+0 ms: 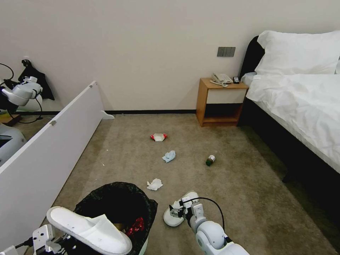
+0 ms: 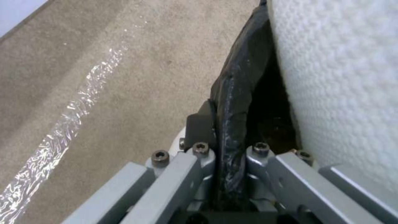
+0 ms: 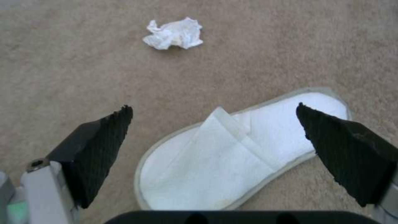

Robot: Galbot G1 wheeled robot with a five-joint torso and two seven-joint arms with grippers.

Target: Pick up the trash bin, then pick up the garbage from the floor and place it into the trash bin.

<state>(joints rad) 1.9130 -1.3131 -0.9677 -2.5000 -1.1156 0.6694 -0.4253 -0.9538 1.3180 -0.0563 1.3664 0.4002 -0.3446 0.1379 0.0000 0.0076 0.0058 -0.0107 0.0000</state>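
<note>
The trash bin point(image 1: 117, 209) hangs from the left pincer point(image 2: 230, 155), whose jaws are clamped on its bag-lined rim; one slipper point(image 1: 88, 230) lies across that rim, just beside the pincer. The right pincer point(image 3: 215, 137) hovers spread wide over the other slipper point(image 3: 244, 152) on the floor point(image 1: 248, 198), directly beneath it. That slipper looks light, soft and floppy; pinching across its strap or one edge seems safest. Ahead of this pincer lie a tissue point(image 3: 174, 33), then a blue wad point(image 1: 169, 156), a bottle point(image 1: 210, 160) and a red packet point(image 1: 158, 137) farther off.
</note>
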